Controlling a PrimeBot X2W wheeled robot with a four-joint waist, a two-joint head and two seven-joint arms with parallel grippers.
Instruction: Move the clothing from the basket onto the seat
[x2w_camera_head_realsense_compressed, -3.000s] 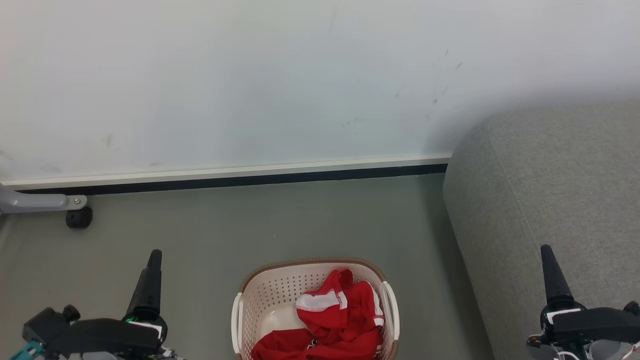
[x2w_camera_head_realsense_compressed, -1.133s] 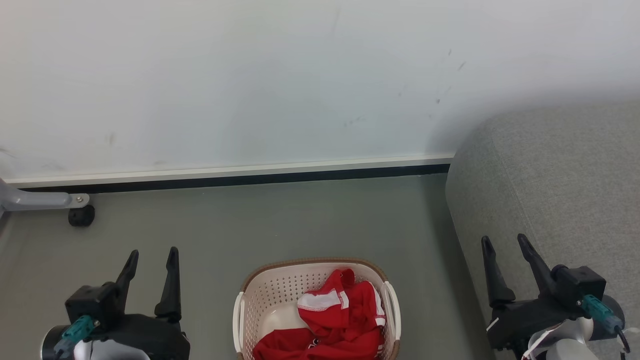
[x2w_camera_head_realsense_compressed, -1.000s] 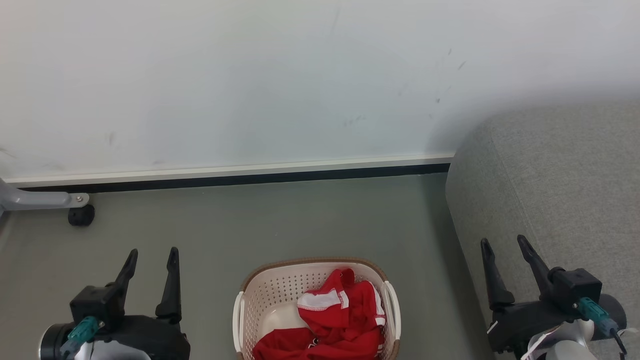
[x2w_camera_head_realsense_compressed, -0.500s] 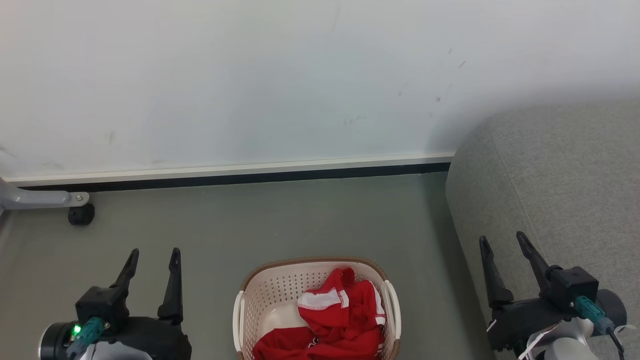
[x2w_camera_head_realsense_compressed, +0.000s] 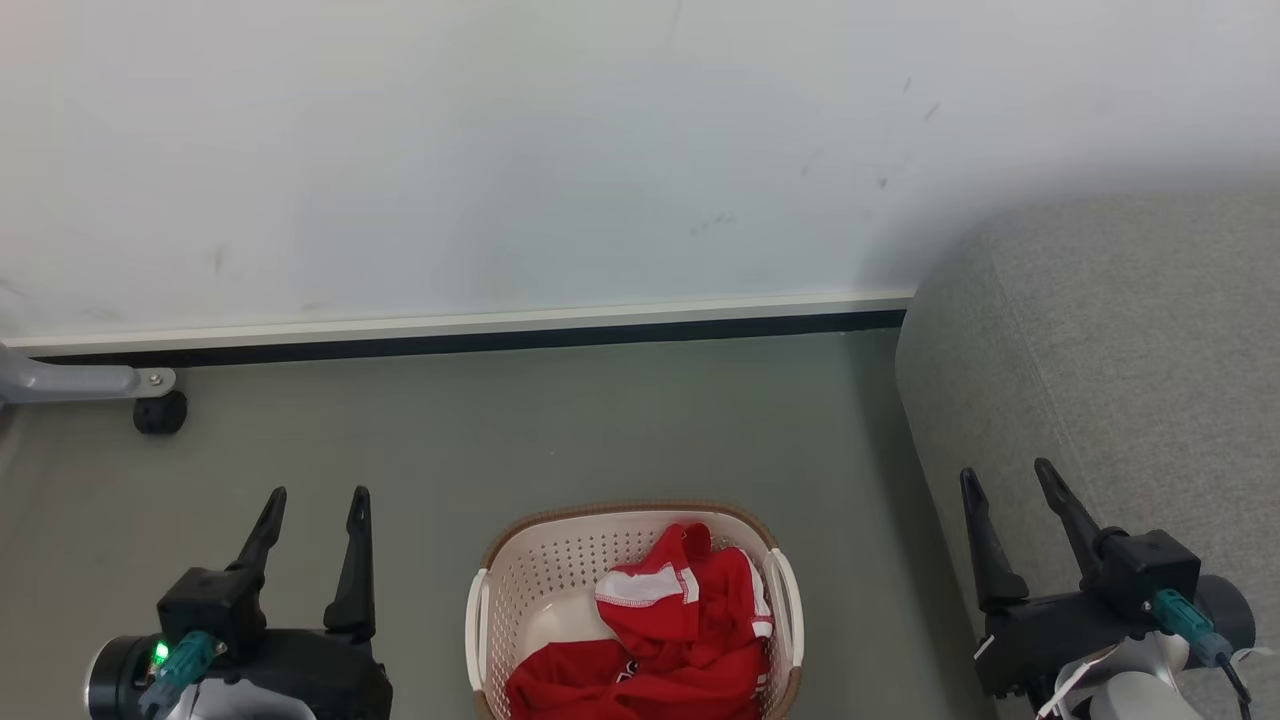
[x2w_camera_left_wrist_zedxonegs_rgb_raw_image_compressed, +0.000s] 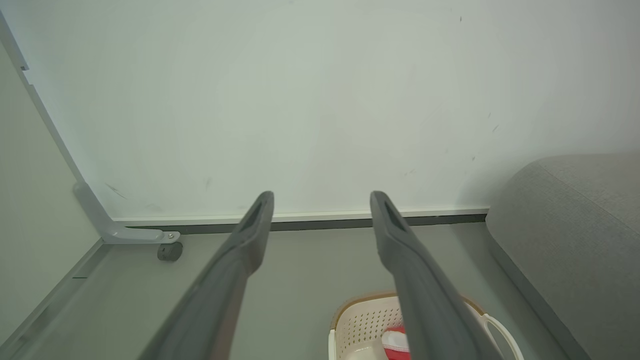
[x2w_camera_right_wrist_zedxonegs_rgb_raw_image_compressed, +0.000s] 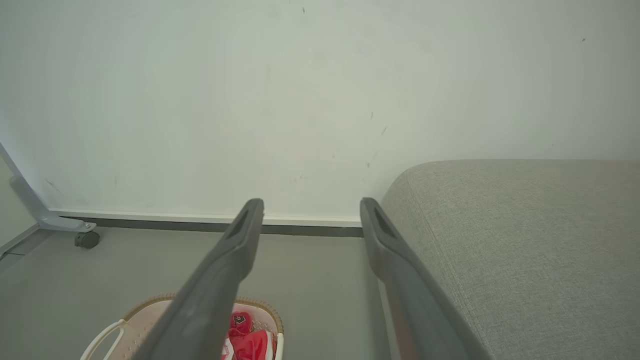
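Red clothing (x2w_camera_head_realsense_compressed: 670, 630) with white trim lies heaped in the cream perforated basket (x2w_camera_head_realsense_compressed: 525, 590) on the floor at the bottom middle of the head view. The grey seat (x2w_camera_head_realsense_compressed: 1120, 350) rises at the right. My left gripper (x2w_camera_head_realsense_compressed: 318, 495) stands open over the floor, left of the basket and apart from it. My right gripper (x2w_camera_head_realsense_compressed: 1005, 472) stands open before the seat's front corner, right of the basket. Between the open fingers in the left wrist view, the left gripper (x2w_camera_left_wrist_zedxonegs_rgb_raw_image_compressed: 321, 196) faces the wall, with the basket (x2w_camera_left_wrist_zedxonegs_rgb_raw_image_compressed: 362, 320) low. The right wrist view has the right gripper (x2w_camera_right_wrist_zedxonegs_rgb_raw_image_compressed: 310, 202), the basket (x2w_camera_right_wrist_zedxonegs_rgb_raw_image_compressed: 122, 327) and the seat (x2w_camera_right_wrist_zedxonegs_rgb_raw_image_compressed: 525, 235).
A pale wall (x2w_camera_head_realsense_compressed: 500, 150) with a dark baseboard closes the far side. A grey metal leg with a black caster (x2w_camera_head_realsense_compressed: 158, 412) stands at the far left. Grey floor (x2w_camera_head_realsense_compressed: 600, 420) stretches between basket and wall.
Three seconds ago each gripper showed as a single dark point; both have since turned and stand with fingers spread. The head view has shifted slightly, so the basket and baseboard sit higher in it.
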